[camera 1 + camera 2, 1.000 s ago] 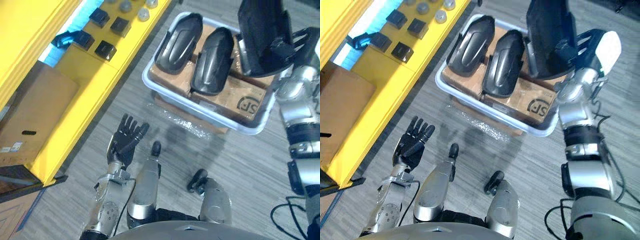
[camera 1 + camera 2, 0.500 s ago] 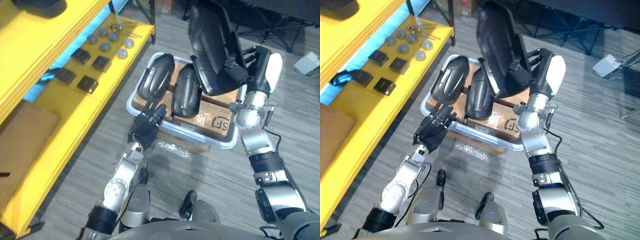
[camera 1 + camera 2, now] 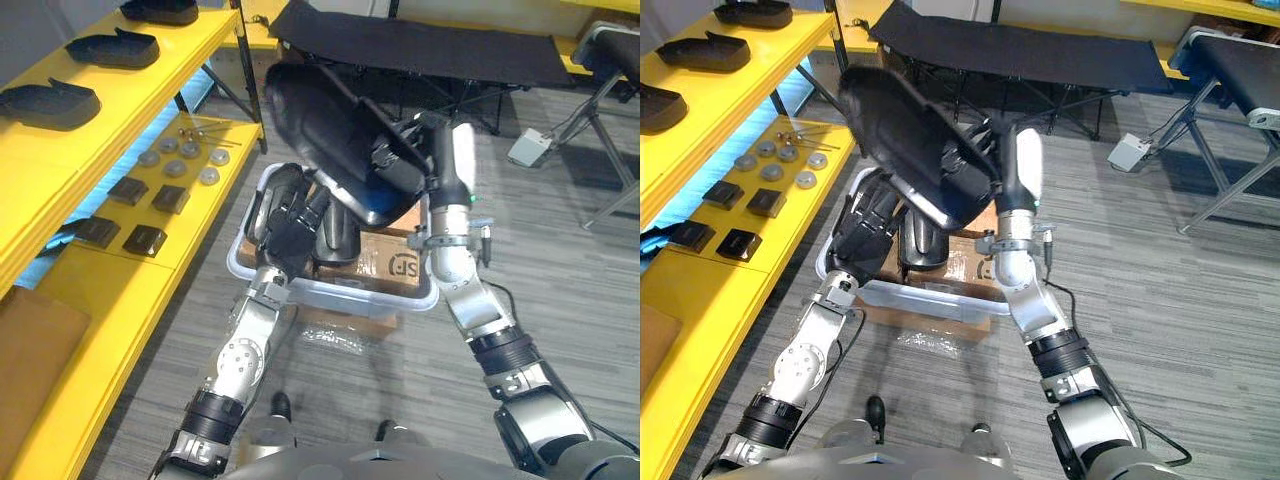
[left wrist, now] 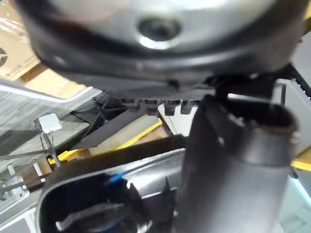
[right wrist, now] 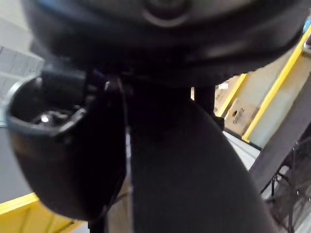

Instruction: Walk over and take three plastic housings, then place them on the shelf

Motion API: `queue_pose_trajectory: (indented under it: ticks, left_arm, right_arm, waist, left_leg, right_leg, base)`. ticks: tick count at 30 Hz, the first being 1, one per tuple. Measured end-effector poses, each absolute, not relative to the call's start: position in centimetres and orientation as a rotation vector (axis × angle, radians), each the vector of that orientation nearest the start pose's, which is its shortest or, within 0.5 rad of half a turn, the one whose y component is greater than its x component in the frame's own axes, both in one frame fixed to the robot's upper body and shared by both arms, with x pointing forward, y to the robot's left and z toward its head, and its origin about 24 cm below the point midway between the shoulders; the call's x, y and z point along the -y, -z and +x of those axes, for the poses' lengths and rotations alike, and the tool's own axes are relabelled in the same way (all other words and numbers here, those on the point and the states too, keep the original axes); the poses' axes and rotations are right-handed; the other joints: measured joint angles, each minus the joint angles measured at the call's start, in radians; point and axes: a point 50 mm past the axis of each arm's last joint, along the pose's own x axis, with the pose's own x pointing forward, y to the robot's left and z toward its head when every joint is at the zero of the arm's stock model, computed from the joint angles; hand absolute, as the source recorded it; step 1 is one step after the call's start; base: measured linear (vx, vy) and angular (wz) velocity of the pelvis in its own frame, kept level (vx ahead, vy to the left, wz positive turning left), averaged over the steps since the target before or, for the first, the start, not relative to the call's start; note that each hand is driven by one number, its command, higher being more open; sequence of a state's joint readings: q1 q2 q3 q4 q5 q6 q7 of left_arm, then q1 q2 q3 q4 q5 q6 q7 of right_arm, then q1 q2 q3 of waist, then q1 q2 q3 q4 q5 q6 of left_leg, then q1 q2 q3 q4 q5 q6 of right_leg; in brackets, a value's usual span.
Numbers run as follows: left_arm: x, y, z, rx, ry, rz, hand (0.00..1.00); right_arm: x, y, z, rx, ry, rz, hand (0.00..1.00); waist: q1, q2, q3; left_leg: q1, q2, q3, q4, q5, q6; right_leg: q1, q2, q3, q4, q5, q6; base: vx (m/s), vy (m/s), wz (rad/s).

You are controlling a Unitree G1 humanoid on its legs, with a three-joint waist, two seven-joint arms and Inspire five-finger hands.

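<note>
First housing (image 3: pixel 325 125) lifted.
My right hand (image 3: pixel 432 150) clamps it high; left hand (image 3: pixel 288 228), fingers spread, has reached the bin (image 3: pixel 330 293) below it. Left hand grips the same housing next.

Held-up housing (image 3: pixel 340 150) in right hand (image 3: pixel 430 150) hangs over bin (image 3: pixel 300 290), blocks way in from above; left hand (image 3: pixel 285 225) just under it. Floor (image 3: pixel 195 295) betw. bin & yellow shelf (image 3: pixel 120 110) open. Shelf top: gaps betw. shelved housings (image 3: pixel 45 100). Behind bin, black cot (image 3: pixel 430 45) close.

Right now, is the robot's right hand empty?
No, the right hand is curled round a black plastic housing, held up above the bin.
</note>
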State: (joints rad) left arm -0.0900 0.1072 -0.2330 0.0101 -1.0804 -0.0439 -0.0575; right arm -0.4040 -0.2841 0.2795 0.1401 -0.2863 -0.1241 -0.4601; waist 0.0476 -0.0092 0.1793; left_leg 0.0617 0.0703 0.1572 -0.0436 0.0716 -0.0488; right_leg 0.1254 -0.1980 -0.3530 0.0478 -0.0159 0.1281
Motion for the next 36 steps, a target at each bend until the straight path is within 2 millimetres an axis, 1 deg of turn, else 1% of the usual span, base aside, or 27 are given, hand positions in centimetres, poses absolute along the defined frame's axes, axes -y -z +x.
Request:
queue_pose_trajectory:
  ticks: [1,4,8,9,11,14,16,18,21,22,28,32,33,36]
  left_arm:
    - [-10.7,-6.2,26.4,-0.003,0.296,-0.940,1.00]
    - [-10.5,-6.3,26.4,-0.004,0.291,-0.943,1.00]
    - [-10.2,-6.2,26.3,-0.030,0.280,-0.935,1.00]
    - [-10.2,-6.2,26.3,-0.033,0.279,-0.935,0.00]
    - [-10.1,-6.2,26.3,-0.033,0.270,-0.936,0.00]
    - [-10.1,-6.2,26.2,-0.014,0.251,-0.945,0.00]
    - [-10.3,-6.4,26.2,0.017,0.229,-0.954,0.00]
    - [-10.6,-6.6,26.1,0.053,0.202,-0.964,0.00]
    - [-10.6,-6.5,25.9,0.055,0.185,-0.966,0.00]
    - [-10.4,-6.4,25.9,0.043,0.169,-0.972,0.00]
    - [-9.8,-6.1,25.5,0.026,0.157,-0.968,0.00]
    - [-9.9,-5.5,24.7,0.008,0.137,-0.940,0.00]
    - [-9.9,-5.4,24.7,0.005,0.135,-0.941,0.00]
    - [-9.9,-5.2,24.4,0.006,0.130,-0.913,0.00]
  right_arm:
    - [12.0,-12.7,31.0,0.508,0.086,-0.508,0.00]
    - [11.1,-12.6,30.7,0.506,0.043,-0.442,0.00]
    - [9.4,-11.3,29.7,0.475,-0.036,-0.350,0.00]
    - [9.0,-11.1,29.6,0.468,-0.048,-0.339,0.00]
    - [8.3,-10.8,29.3,0.447,-0.079,-0.290,0.00]
    - [8.4,-10.3,28.8,0.431,-0.079,-0.274,0.00]
    - [8.4,-10.1,28.4,0.415,-0.084,-0.234,0.00]
    - [8.3,-10.0,27.4,0.408,-0.094,-0.185,0.00]
    - [8.2,-9.8,26.9,0.402,-0.096,-0.168,0.00]
    - [8.2,-9.8,26.4,0.409,-0.103,-0.166,0.00]
    - [8.6,-9.3,25.7,0.391,-0.092,-0.156,0.00]
    - [8.7,-8.3,24.9,0.351,-0.088,-0.145,0.00]
    - [8.7,-8.3,24.8,0.348,-0.088,-0.145,1.00]
    - [8.7,-7.8,24.5,0.328,-0.099,-0.147,1.00]
  waist:
    - [-0.002,0.002,-0.004]
    - [-0.002,0.005,-0.009]
    - [0.000,0.004,-0.040]
    - [-0.001,0.005,-0.045]
    - [-0.002,0.006,-0.049]
    - [-0.002,0.006,-0.056]
    - [-0.002,0.006,-0.061]
    - [-0.017,0.004,-0.068]
    - [-0.027,0.000,-0.086]
    - [-0.029,-0.002,-0.091]
    - [-0.045,-0.004,-0.093]
    - [-0.052,-0.005,-0.094]
    - [-0.052,-0.005,-0.094]
    - [-0.051,-0.007,-0.096]
  left_leg:
    - [0.000,-0.004,0.000,-0.001,0.002,0.003]
    - [0.001,-0.008,0.000,-0.002,0.006,0.007]
    - [0.018,-0.021,0.001,-0.035,0.015,0.010]
    - [0.018,-0.022,0.002,-0.038,0.015,0.010]
    - [0.018,-0.024,0.005,-0.039,0.016,0.010]
    - [0.018,-0.024,0.007,-0.038,0.016,0.011]
    - [0.018,-0.024,0.010,-0.038,0.016,0.011]
    - [0.018,-0.025,0.015,-0.039,0.017,0.011]
    - [0.018,-0.025,0.020,-0.039,0.016,0.011]
    - [0.019,-0.025,0.024,-0.039,0.016,0.011]
    - [0.025,-0.024,0.030,-0.040,0.015,0.010]
    - [0.033,-0.022,0.038,-0.041,0.011,0.005]
    - [0.034,-0.022,0.039,-0.041,0.011,0.005]
    - [0.035,-0.022,0.040,-0.041,0.011,0.005]
  right_leg:
    - [0.000,-0.003,0.000,0.000,0.001,0.001]
    - [0.000,-0.007,0.001,0.000,0.007,0.002]
    - [0.001,-0.010,0.003,-0.009,0.010,0.003]
    - [0.001,-0.010,0.003,-0.014,0.010,0.003]
    - [0.000,-0.011,0.004,-0.018,0.015,0.001]
    - [-0.001,-0.010,0.005,-0.022,0.018,0.000]
    - [0.001,-0.008,0.009,-0.035,0.026,0.000]
    - [0.000,-0.009,0.016,-0.037,0.028,0.000]
    - [0.000,-0.009,0.020,-0.038,0.028,0.000]
    - [0.000,-0.009,0.023,-0.038,0.028,0.000]
    - [-0.001,-0.008,0.030,-0.037,0.028,-0.001]
    - [-0.002,-0.007,0.034,-0.035,0.024,-0.005]
    - [-0.002,-0.007,0.034,-0.034,0.024,-0.006]
    - [-0.002,-0.007,0.034,-0.034,0.022,-0.009]
  base:
    - [-0.04,0.029,0.00]
    - [-0.05,0.026,0.02]
    - [-0.03,0.020,-0.01]
    - [-0.04,0.038,-0.06]
    - [-0.02,0.019,-0.05]
    - [0.00,0.003,-0.01]
    - [0.02,0.009,-0.09]
    - [0.04,0.014,-0.08]
    - [0.04,0.009,-0.06]
    - [0.05,0.007,-0.09]
    - [0.00,0.003,-0.02]
    - [-0.02,0.006,-0.05]
    - [0.00,0.000,0.00]
    - [0.00,0.000,0.00]
